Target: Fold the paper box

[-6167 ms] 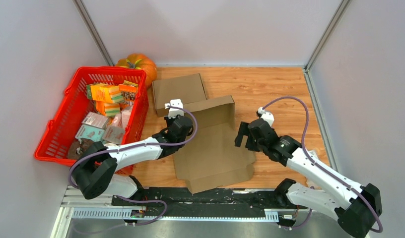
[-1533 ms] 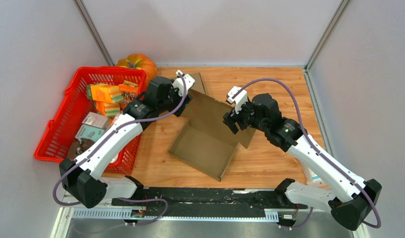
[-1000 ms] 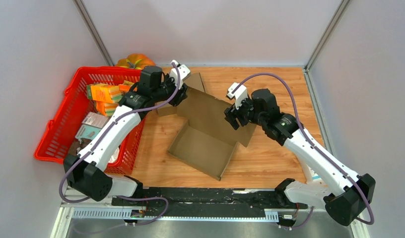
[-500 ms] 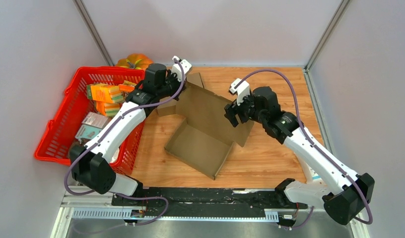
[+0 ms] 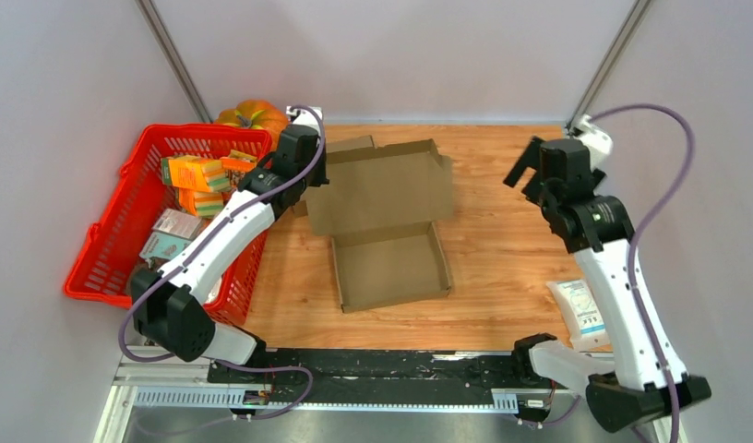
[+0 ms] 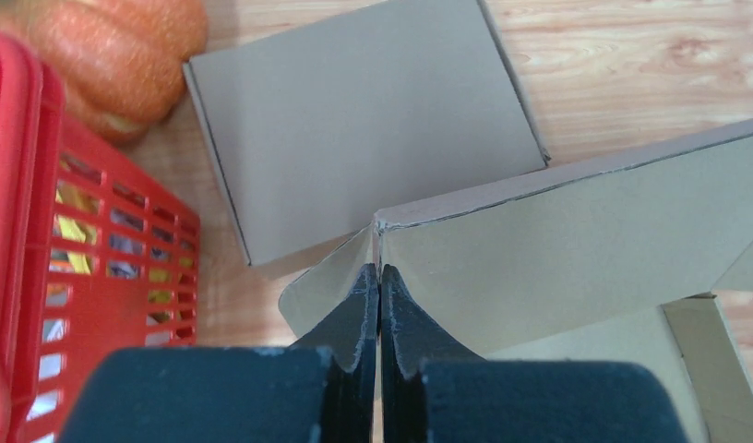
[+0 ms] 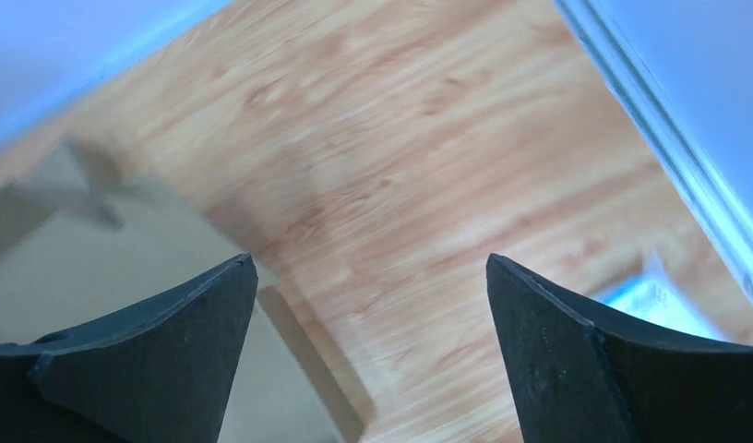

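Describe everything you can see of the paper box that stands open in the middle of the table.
The paper box is plain brown cardboard, a shallow rectangular tray with low upright walls, sitting on the wooden table. Its lid is hinged along the far wall and stands open, tilted back, with small flaps at its corners. The left gripper is shut on the lid's left corner, at the flap fold. The right gripper is open and clear of it.

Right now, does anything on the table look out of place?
Yes: a white packet lies alone at the near right edge of the table, far from the red basket holding the other goods.
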You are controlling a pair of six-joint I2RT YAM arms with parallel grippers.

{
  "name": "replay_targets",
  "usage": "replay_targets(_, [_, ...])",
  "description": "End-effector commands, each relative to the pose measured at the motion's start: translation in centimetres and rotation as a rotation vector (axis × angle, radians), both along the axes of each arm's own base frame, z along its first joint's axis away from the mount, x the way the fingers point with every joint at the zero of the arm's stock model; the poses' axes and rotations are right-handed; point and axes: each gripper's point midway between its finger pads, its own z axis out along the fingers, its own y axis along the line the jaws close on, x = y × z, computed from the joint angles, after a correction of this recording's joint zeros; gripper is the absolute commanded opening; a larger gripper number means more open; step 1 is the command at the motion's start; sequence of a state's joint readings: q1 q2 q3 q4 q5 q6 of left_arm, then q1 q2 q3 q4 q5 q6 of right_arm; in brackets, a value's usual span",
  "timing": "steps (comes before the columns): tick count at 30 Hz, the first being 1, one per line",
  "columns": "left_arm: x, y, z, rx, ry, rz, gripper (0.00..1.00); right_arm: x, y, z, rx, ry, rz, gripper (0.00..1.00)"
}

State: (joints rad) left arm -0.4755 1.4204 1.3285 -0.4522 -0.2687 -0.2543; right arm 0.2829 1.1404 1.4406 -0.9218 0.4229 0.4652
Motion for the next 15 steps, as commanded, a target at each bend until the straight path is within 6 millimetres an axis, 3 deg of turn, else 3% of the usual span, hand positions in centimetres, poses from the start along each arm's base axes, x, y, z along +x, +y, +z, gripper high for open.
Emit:
replay_targets(1, [-1.1,1.2,1.4,-0.063,-0.02,0.129,0.0,-5.0,-9.5,-2.7,0.134,-0.034,-0.623,1.0])
replay_targets(3, [-1.4,0.8,1.7,-0.072,-0.037,0.117,0.0,-6.4,-10.9,-6.3,0.245,0.087,-0.762,1.0])
replay_targets(5, [-1.7,0.5,2.4,-0.087,-0.052,0.106,0.0,-8.9,-13.6,-10.6,0.359,0.143,-1.072,1.0])
replay_targets(6, [-1.9,0.0,2.7,-0.101,-0.053,0.089,0.0,-9.9,-14.5,-11.9,0.361,0.15,-1.154,1.0])
replay_targets(7, [-2.1,-0.2,2.9,-0.104,-0.054,0.079,0.0,-11.4,-15.7,-14.8,0.334,0.185,-1.233,1.0])
replay_targets(9, [-2.5,-0.8,3.3,-0.109,-0.051,0.052,0.0,-12.0,-17.0,-16.9,0.359,0.177,-1.308,1.0])
replay_targets(11, [-2.9,-0.9,3.7,-0.104,-0.054,0.039,0.0,-15.0,-18.7,-19.3,0.311,0.261,-1.412,1.0])
replay_targets(14, [-3.3,-1.4,3.8,-0.116,-0.056,0.011,0.0,-17.7,-20.5,-21.2,0.251,0.245,-1.458,1.0])
replay_targets(15, [-3.5,-1.6,3.5,-0.119,-0.049,-0.001,0.0,-16.8,-21.4,-21.0,0.243,0.196,-1.387,1.0])
